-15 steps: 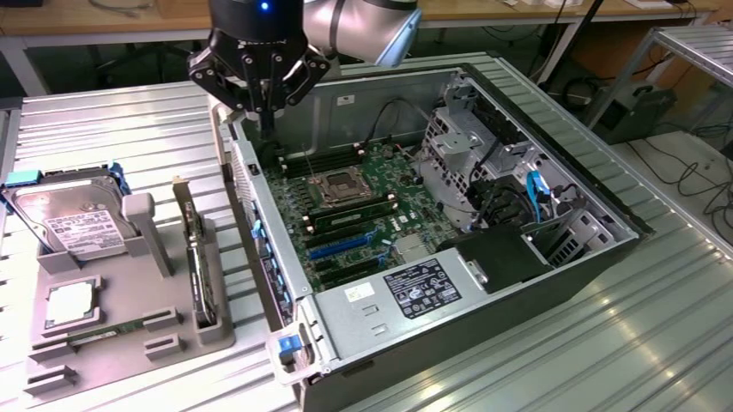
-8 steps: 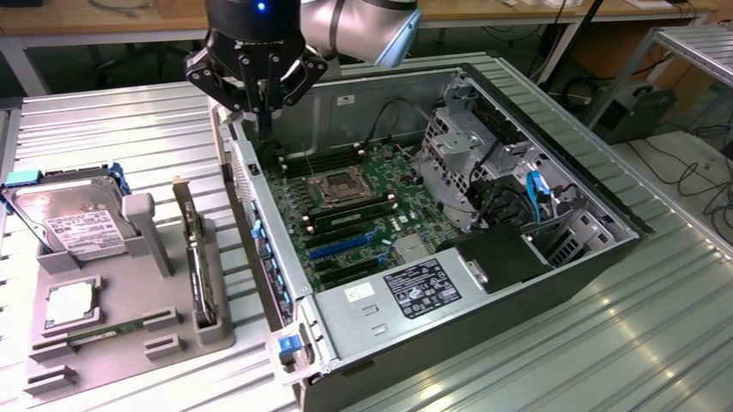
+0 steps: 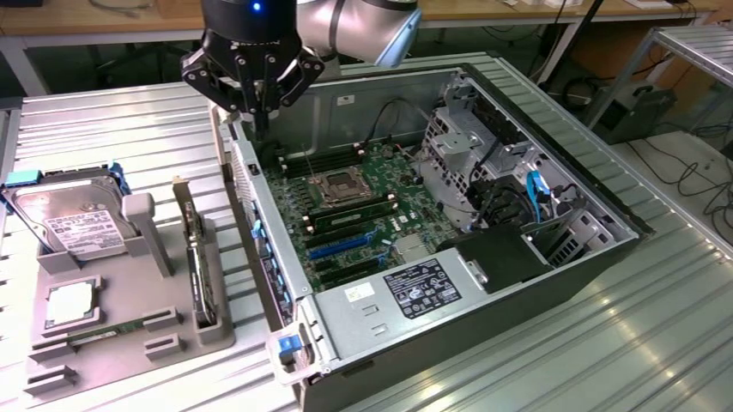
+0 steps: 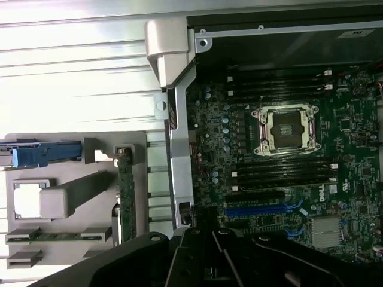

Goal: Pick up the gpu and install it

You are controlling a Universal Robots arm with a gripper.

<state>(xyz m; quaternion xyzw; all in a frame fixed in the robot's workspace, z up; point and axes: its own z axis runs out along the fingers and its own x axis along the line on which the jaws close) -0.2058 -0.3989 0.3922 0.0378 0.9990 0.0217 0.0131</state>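
The gpu [image 3: 197,262] stands on edge in a slot of the grey holder [image 3: 172,343], on the exterior view's left, outside the open computer case [image 3: 596,257]. In the wrist view the gpu [image 4: 125,185] shows edge-on as a thin green strip. My gripper [image 3: 261,124] hangs shut and empty above the case's rear wall, up and to the right of the card and well apart from it. Its dark fingers [image 4: 206,239] sit over the case edge. The motherboard [image 3: 343,215] lies bare inside, with blue expansion slots [image 3: 343,245].
The holder also carries a silver hard drive [image 3: 69,219], a processor [image 3: 71,302] and a narrow memory stick [image 3: 109,330]. Inside the case are drive cages [image 3: 481,163], cables and a power supply [image 3: 418,287]. The ribbed metal table [image 3: 641,343] stretches around it.
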